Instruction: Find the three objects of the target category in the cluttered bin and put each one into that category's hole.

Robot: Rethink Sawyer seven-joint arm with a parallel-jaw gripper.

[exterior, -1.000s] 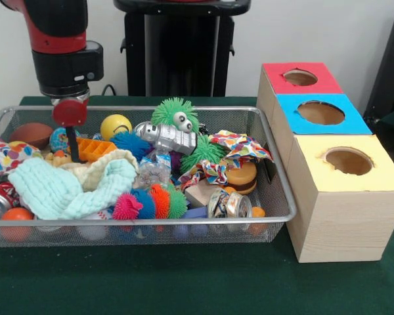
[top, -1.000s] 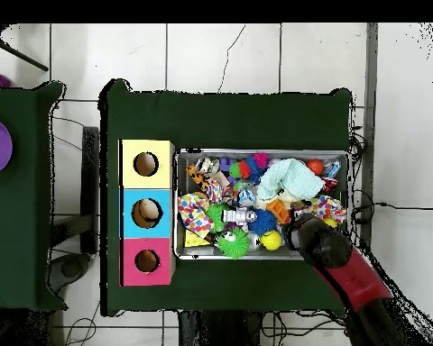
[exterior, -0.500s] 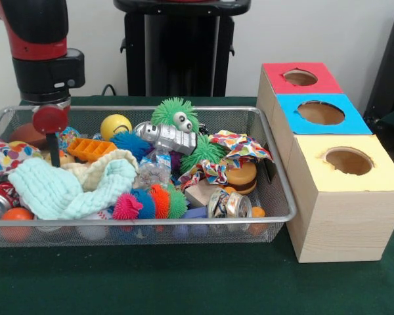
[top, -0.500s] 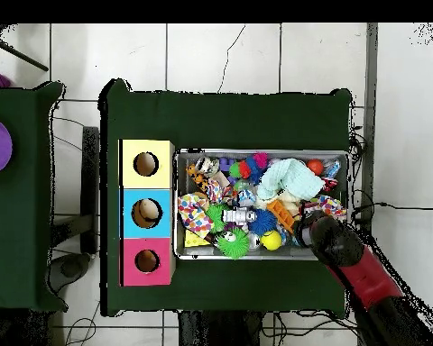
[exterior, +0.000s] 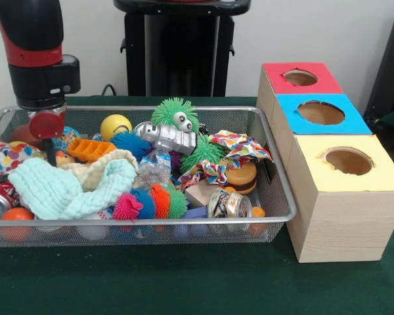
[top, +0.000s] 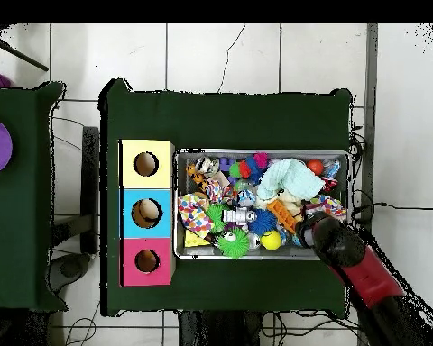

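1. Green cloth covers the desk, with a pale wall and a black stand behind it in the front view.
2. A wire bin fills the left and middle of that view, crammed with toys, cloths and cans.
3. At the right stand three wooden boxes in a row, each with a round hole: red at the back, blue in the middle, yellow nearest.
4. The arm comes down at the upper left; its pincer dips into the bin's far left corner, just beside an orange block and a pale blue cloth. Whether it is released or clenched cannot be told.
5. The target category is not shown, so the sought things cannot be picked out; any of them lie in the bin, on any side of the pincer in the front view.
6. All three holes lie well to the pincer's right, across the bin's full length, so any carry must run that way.
7. No writing can be read; a can near the bin's front edge shows only blurred print.
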